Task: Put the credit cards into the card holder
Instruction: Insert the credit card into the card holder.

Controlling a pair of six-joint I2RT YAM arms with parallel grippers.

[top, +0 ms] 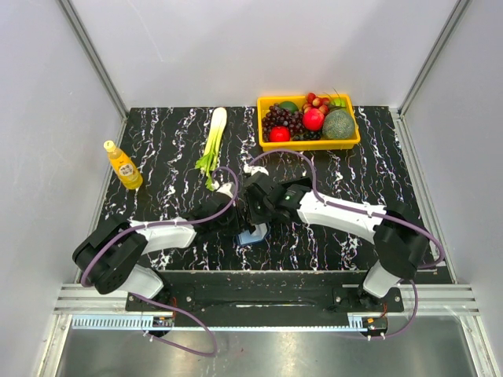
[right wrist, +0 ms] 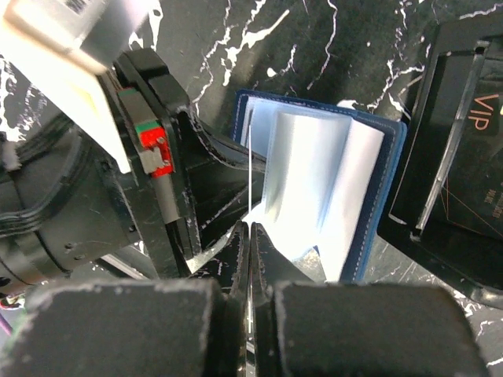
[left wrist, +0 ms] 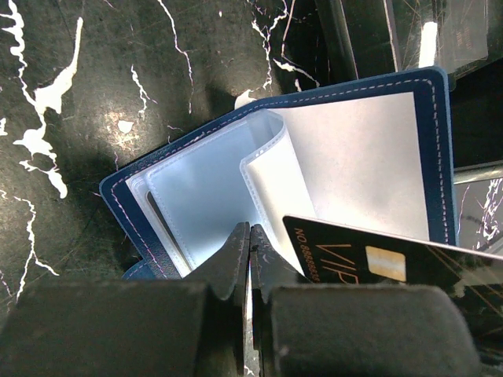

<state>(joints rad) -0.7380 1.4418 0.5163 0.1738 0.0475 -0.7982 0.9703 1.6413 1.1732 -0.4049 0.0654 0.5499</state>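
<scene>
Lying open, navy card holder (left wrist: 357, 161) (pale sleeves (left wrist: 204, 196) fanned), left claw (left wrist: 250, 239) clenched, right claw (right wrist: 249, 236) pinching credit card (left wrist: 377, 263)

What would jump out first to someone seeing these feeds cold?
The open card holder, navy outside with pale sleeves fanned up, lies at the front of the table, the left gripper and right gripper shut close by it. A black VIP card overlaps its corner in the left wrist view. At the table's back right, a yellow tray of fruit is the brightest thing.
</scene>
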